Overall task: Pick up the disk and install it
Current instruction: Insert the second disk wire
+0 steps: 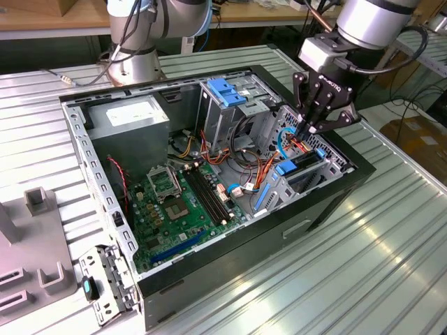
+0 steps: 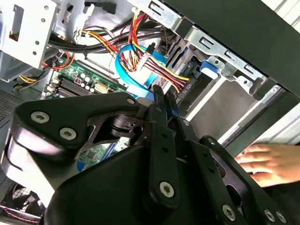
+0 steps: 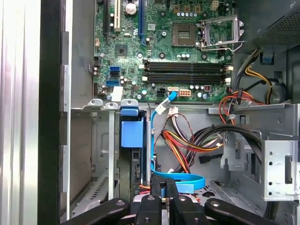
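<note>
The disk (image 1: 302, 166), dark with bright blue rails, sits slotted in the drive bay at the case's corner on the exterior view's right. In the first wrist view the disk (image 3: 135, 164) stands edge-on under a blue tab (image 3: 131, 132). My gripper (image 1: 308, 130) hangs just above and behind it, inside the case. Its fingers are drawn together on the end of a flat blue cable (image 3: 180, 178) that loops beside the disk. In the second wrist view the gripper (image 2: 164, 101) shows a strip of blue between its fingertips.
The open computer case (image 1: 105, 202) holds a green motherboard (image 1: 174, 202), a power supply (image 1: 129, 115), a grey cage with a blue handle (image 1: 227, 94) and bundled wires (image 3: 187, 140). A person's hand (image 2: 267, 161) rests outside the case wall. A second arm's base (image 1: 136, 63) stands behind.
</note>
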### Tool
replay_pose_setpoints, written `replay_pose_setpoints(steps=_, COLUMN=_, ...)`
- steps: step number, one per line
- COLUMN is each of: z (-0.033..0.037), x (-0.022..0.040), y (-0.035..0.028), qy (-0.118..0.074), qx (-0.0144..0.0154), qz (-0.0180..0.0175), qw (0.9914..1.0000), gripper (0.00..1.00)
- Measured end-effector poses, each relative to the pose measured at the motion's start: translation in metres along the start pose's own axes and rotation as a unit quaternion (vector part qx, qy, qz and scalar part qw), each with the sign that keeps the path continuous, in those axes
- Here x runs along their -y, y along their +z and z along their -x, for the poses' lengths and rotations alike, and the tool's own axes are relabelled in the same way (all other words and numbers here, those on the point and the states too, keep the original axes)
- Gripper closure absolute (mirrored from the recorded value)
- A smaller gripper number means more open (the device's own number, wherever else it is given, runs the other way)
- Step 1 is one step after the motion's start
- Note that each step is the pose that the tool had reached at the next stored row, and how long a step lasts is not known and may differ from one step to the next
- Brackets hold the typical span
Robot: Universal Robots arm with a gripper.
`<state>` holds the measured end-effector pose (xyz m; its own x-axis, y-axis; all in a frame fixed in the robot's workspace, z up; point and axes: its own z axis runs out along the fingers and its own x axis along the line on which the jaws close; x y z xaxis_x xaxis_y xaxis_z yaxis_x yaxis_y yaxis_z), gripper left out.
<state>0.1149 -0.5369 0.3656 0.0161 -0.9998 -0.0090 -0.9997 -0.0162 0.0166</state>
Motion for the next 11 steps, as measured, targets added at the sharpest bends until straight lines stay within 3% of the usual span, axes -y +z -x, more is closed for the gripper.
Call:
replay_pose_setpoints(steps=4, z=-0.0084, x=-0.0031, y=0.0029, qy=-0.002, qx=0.0006, qz=-0.0016, qw=1.00000, gripper=0.84)
replay_pose_setpoints(steps=8, z=-0.0121, x=-0.0065, y=0.0058, qy=-0.006, qx=0.0008, qz=-0.0076, qw=0.99995, gripper=0.84)
replay_pose_setpoints(steps=11, z=-0.0140, x=-0.0098, y=0.0082, qy=-0.009, qx=0.0008, qz=-0.0097, qw=0.99992, gripper=0.84)
